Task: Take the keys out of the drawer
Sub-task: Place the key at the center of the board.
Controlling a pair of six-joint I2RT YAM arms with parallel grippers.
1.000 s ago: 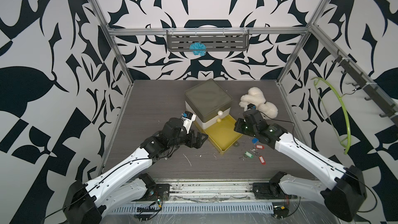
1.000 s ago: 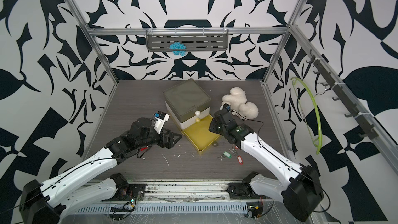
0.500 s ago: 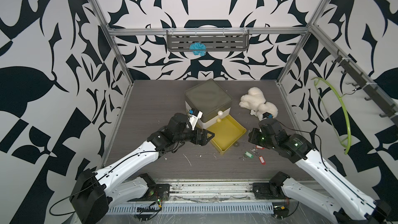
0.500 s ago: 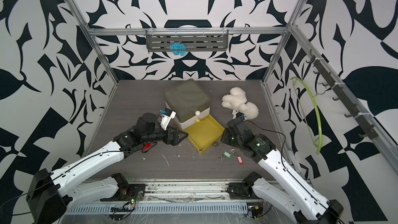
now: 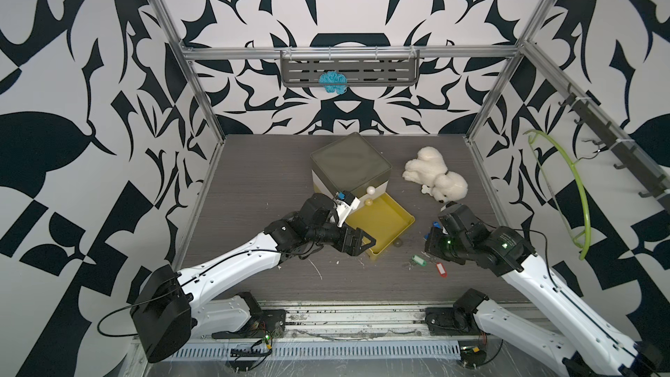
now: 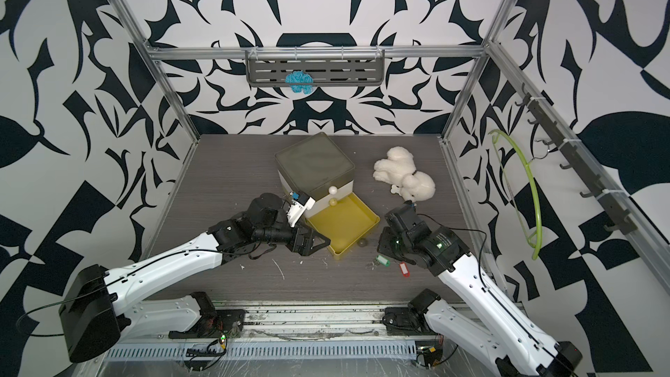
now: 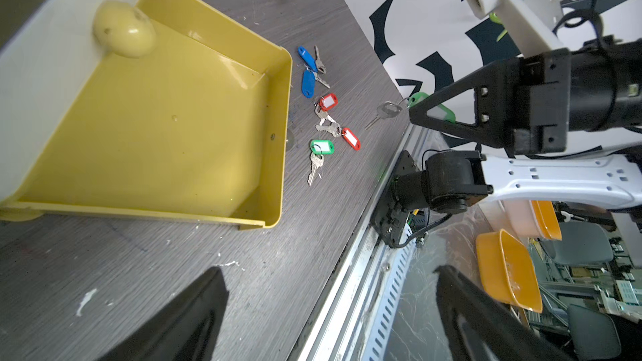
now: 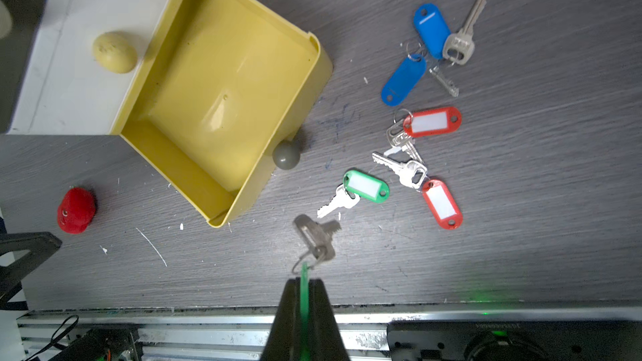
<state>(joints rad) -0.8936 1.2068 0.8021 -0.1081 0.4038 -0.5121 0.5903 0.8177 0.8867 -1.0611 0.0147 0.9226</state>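
In the right wrist view, the right gripper (image 8: 304,284) was seen pressed together on the thin edge of the held green tag (image 8: 304,272) at the lower middle of the frame. Its key (image 8: 314,234) dangled from the ring just above the tag in the picture. The tag's long axis ran straight up the frame, away from the fingers. The yellow drawer (image 8: 215,98) lay at the upper left and was seen to be empty. The other keys (image 8: 404,168), with 5 tags among them, were spread on the table (image 8: 538,237) to the upper right of the held set, near the drawer's outer wall. Bare table was available between the gripper and that pile. The front rail (image 8: 208,321) lay close beneath the gripper, so a release there was judged risky. A short carry toward the pile was judged safer.

In the left wrist view, the left gripper (image 7: 328,279) was shown spread wide and empty at the bottom of the frame. The pile was seen at the centre, beyond the drawer's far wall. The held set hung at the right, well apart from this gripper, so the right arm was judged much the nearer.

In both top views, the right fingers were hidden under their own wrist. A loose green tag (image 5: 418,260) and a red tag (image 5: 441,269) were visible, at the lower centre right. The left gripper was seen near the drawer's front corner.
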